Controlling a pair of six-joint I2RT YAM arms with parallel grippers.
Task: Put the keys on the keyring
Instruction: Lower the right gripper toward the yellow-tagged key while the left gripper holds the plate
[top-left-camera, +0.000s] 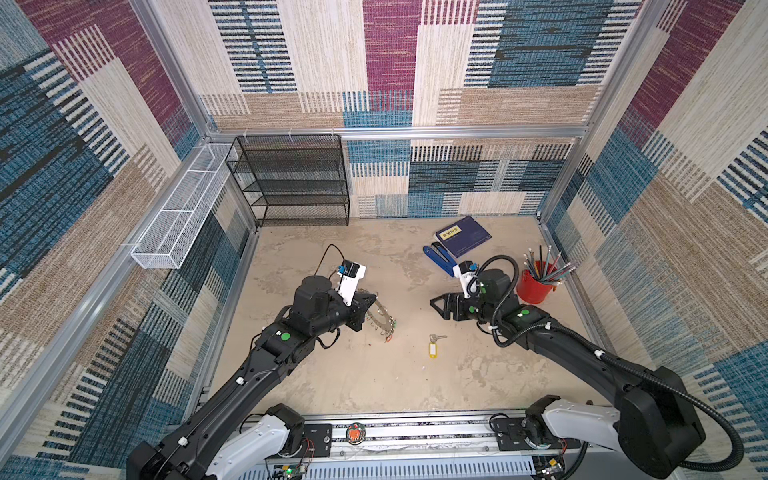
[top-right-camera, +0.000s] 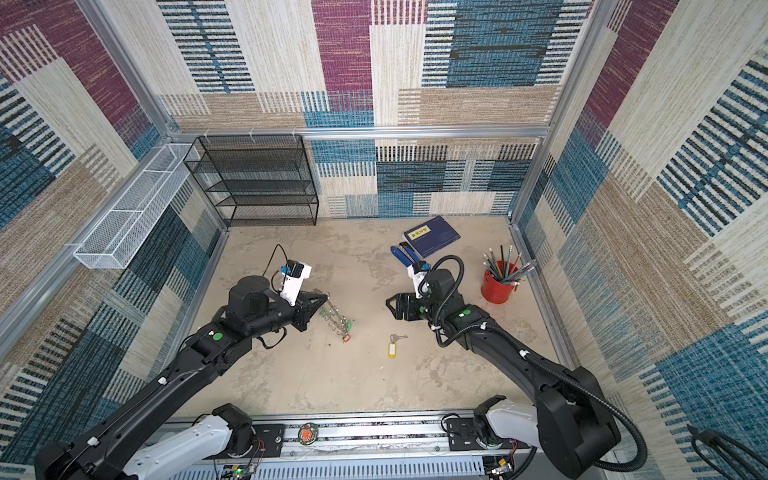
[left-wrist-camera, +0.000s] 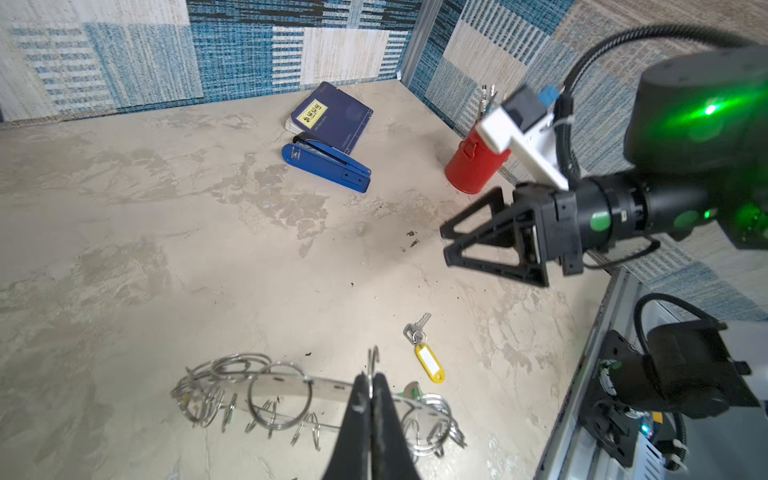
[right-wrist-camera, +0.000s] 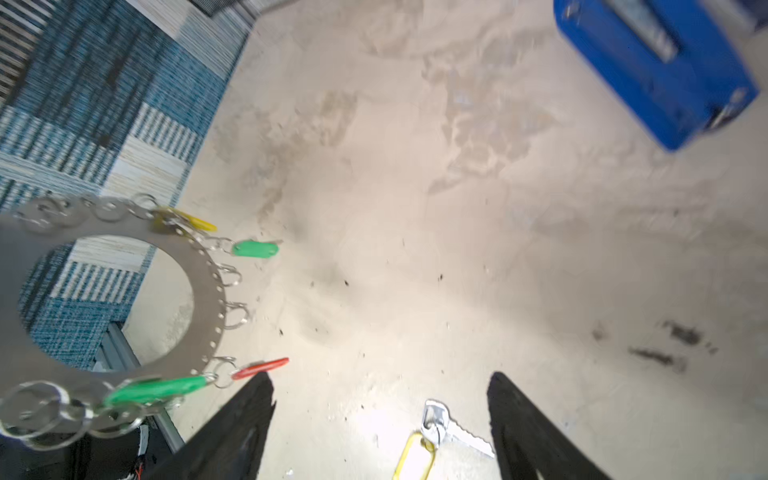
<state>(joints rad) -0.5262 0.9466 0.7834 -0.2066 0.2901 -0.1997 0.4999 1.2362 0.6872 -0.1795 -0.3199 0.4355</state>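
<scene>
Our left hand (left-wrist-camera: 370, 380) is clamped tight on the keyring (right-wrist-camera: 210, 291), which we hold tilted up on edge, with tagged keys (right-wrist-camera: 254, 249) in green, red and yellow hanging from its rim. Right of it, one key with a yellow tag (top-left-camera: 433, 348) lies loose on the surface (top-left-camera: 374, 382). Farther right, our right hand (left-wrist-camera: 444, 242) hovers near that key, its jaws spread wide with nothing between them.

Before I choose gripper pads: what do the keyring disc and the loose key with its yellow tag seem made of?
The keyring: apparently sheet metal, flat grey, dull sheen, small punched holes along the rim. The yellow tag: likely plastic, smooth and glossy. The key: metal, with a bright silver glint.
</scene>
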